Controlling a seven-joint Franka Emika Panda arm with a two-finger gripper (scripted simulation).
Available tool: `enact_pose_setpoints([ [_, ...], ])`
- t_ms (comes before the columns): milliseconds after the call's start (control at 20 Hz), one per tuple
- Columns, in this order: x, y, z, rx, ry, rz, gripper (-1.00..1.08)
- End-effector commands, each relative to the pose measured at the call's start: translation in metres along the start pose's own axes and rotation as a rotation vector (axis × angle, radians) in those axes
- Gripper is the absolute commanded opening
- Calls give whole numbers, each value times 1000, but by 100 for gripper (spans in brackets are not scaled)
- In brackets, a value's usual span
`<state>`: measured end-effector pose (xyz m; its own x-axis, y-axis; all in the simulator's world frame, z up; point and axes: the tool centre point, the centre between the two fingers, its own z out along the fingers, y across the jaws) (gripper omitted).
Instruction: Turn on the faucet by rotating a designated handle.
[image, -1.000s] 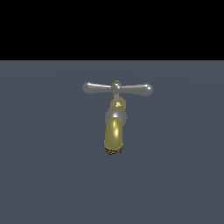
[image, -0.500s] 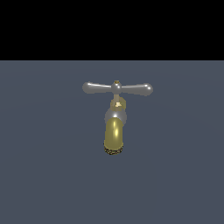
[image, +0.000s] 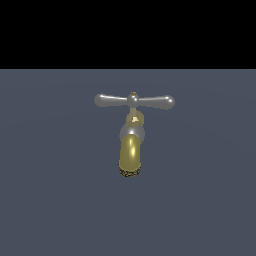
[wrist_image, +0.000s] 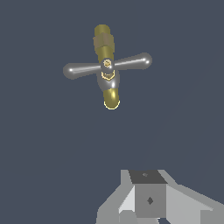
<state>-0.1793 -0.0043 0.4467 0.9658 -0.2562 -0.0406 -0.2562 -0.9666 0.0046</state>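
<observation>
The faucet (image: 131, 156) stands on the dark grey floor in the exterior view, its gold curved spout pointing at the camera with a dark speckled nozzle rim. Its handle (image: 134, 101), a slim silver crossbar with two bulb-ended arms and a gold-capped hub, lies roughly level above the spout. In the wrist view the faucet (wrist_image: 109, 94) and the handle (wrist_image: 107, 66) show from above, well apart from my gripper (wrist_image: 148, 199). Only grey parts of the gripper show at the picture's edge, and its jaws cannot be made out. The gripper is out of the exterior view.
The flat dark grey floor (image: 60, 200) surrounds the faucet on all sides. A black background lies beyond the floor's far edge in the exterior view.
</observation>
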Motion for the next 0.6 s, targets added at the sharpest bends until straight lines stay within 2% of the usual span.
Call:
enact_pose_setpoints([
  [0,12,-7,6,14,-4,60,-100],
  [550,65,-40,41,54,-28,332,-100],
])
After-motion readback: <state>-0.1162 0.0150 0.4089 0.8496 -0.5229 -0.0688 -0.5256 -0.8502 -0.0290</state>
